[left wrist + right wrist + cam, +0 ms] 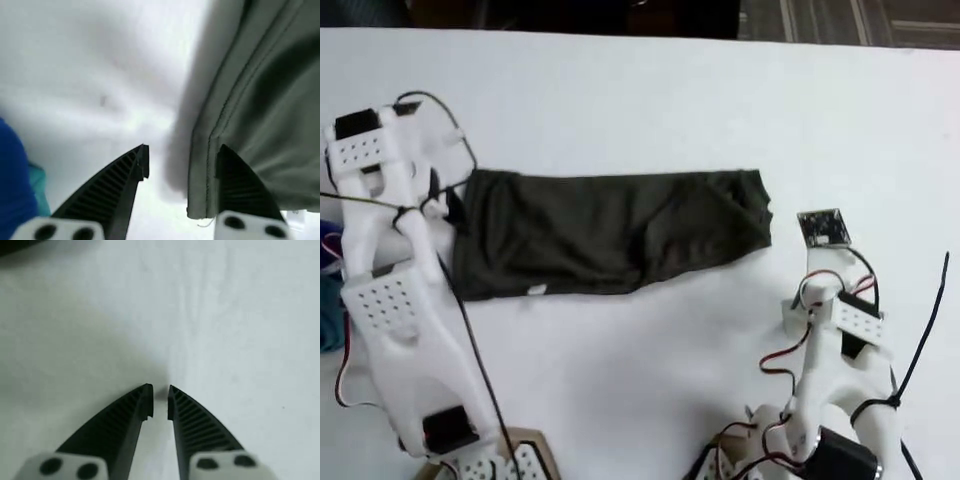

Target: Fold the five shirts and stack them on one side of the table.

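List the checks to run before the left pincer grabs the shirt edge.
1. Open state of the left pincer: ok, wide open.
2. Placement at the shirt edge: ok, one finger over the cloth, the other over the table.
3. Shirt lying as a long flat strip: ok.
4. Position of the right pincer: ok, all but shut, empty, over bare table away from the shirt.
5. Finger contact with the cloth: cannot tell.
6. Room between the blue cloth and the left pincer: cannot tell.
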Robot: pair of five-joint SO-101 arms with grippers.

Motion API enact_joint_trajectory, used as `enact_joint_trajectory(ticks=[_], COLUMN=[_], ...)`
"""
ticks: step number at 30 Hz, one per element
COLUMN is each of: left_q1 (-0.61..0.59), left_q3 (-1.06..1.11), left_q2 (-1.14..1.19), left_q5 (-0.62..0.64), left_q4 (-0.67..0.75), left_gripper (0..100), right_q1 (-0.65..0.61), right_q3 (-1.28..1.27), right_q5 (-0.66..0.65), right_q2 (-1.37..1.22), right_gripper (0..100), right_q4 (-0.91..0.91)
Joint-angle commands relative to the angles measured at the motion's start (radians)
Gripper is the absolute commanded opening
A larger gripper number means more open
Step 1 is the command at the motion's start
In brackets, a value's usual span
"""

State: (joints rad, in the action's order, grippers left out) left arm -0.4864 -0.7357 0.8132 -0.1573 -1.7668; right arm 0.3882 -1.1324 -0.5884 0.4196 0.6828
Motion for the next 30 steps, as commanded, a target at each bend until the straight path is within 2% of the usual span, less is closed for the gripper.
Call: enact_joint_trajectory(ticks=[1,9,19,21,24,25,30], left_q1=[0.046,0.061,0.029,0.032,0.037,0.029,-0.055], left_q3=[0.018,-0.027,-0.222,-0.223,-0.223,-0.223,-0.223], left_q2=[-0.054,0.124,0.301,0.304,0.310,0.310,0.304], left_q5=[-0.026,-0.031,-0.044,-0.068,-0.071,-0.071,-0.092], left_q4=[-0.002,0.069,-0.015,-0.017,-0.018,-0.018,-0.018], left_gripper=[24,23,23,19,0,4,3], right_q1=[0.004,-0.016,-0.016,-0.016,-0.015,-0.015,-0.012], right_q3=[-0.002,-0.002,-0.002,-0.002,-0.002,-0.002,-0.003], right_q5=[-0.006,-0.012,-0.012,-0.012,-0.012,-0.011,-0.006], right_q2=[-0.005,-0.007,-0.007,-0.007,-0.007,-0.007,-0.005], right_gripper=[5.6,5.6,5.6,5.6,5.6,5.6,5.6], right_q4=[-0.015,-0.015,-0.015,-0.015,-0.015,-0.015,-0.015])
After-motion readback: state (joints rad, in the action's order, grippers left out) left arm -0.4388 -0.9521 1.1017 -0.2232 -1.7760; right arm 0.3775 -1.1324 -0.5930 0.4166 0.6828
